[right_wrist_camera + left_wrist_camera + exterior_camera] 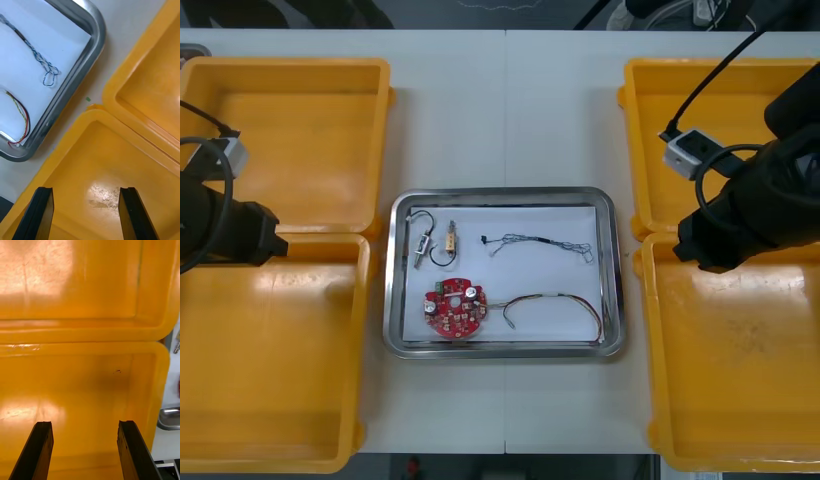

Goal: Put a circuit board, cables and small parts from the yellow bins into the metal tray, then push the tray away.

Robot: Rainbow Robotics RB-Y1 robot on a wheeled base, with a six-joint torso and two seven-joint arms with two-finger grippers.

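Both grippers hang wide open and empty, the right gripper [85, 191] over the right-hand near yellow plastic bin [740, 370] and the left gripper [84, 423] over the left-hand near yellow plastic bin [260, 360]. Between them, just inward of each, the shiny rectangular metal tray [612, 270] already holds the round red circuit board [452, 308], the twisted blue and white cable [540, 243], the red and yellow cable [545, 303] and a black cable [442, 258] beside what look like small metal parts [425, 246]. Loading appears done. The push remains, and it calls for a gripper to swing inward to the tray's near rim.
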